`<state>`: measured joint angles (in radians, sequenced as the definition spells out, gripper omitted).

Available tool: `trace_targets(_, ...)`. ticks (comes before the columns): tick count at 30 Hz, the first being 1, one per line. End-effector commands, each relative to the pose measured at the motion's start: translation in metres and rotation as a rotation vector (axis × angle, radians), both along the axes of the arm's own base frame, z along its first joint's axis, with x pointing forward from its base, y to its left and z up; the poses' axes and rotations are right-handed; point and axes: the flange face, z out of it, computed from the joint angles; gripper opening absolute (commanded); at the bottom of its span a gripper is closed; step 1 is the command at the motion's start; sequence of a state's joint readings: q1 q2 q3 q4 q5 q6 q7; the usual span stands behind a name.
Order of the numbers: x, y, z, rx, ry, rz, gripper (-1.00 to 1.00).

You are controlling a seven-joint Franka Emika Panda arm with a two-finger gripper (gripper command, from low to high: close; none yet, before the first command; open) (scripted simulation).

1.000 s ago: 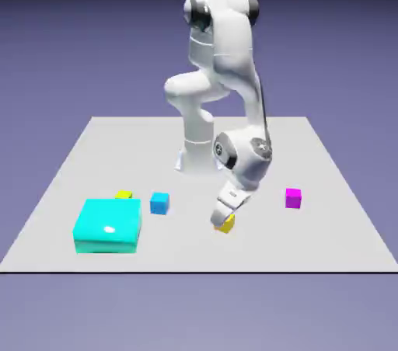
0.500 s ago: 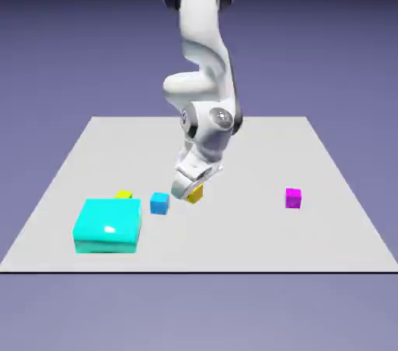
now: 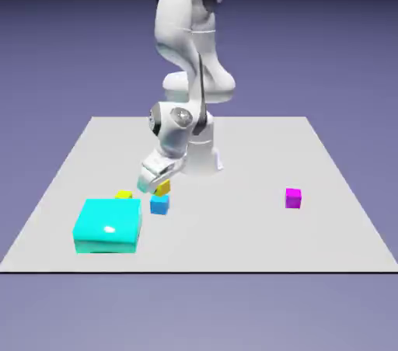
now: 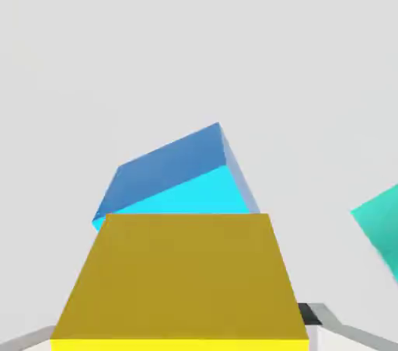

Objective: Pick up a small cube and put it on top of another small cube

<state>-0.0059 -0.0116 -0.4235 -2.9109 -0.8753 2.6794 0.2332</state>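
The small cube (image 3: 162, 187), bright yellow, hangs between the fingers of my gripper (image 3: 156, 185), which is shut on it. Directly under it on the table stands another small cube (image 3: 159, 204), blue, a sliver below the yellow one. In the hand view the yellow cube (image 4: 186, 279) fills the bottom middle and hides most of the gripper (image 4: 186, 335); only grey bits of it peek out at the cube's left and right. The blue cube (image 4: 177, 180) lies just beyond it, turned a little against it.
A large flat cyan block (image 3: 107, 225) lies toward the exterior view's left of the blue cube, and its corner (image 4: 379, 225) shows at the hand view's right edge. A small yellow piece (image 3: 123, 195) sits behind that block. A magenta cube (image 3: 292, 198) stands far off at the exterior view's right.
The arm has swung toward the exterior view's left with the yellow cube, lifting it off the table and bringing it over the blue cube.
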Motion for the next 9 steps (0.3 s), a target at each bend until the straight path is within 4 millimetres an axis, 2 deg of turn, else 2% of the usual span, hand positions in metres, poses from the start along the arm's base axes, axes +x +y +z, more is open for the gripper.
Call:
trace_targets(1,0.0,0.001,0.0,0.0,0.0,0.003,1.0)
trace_targets(9,0.01,0.015,0.067,0.0,0.0,0.003,1.0)
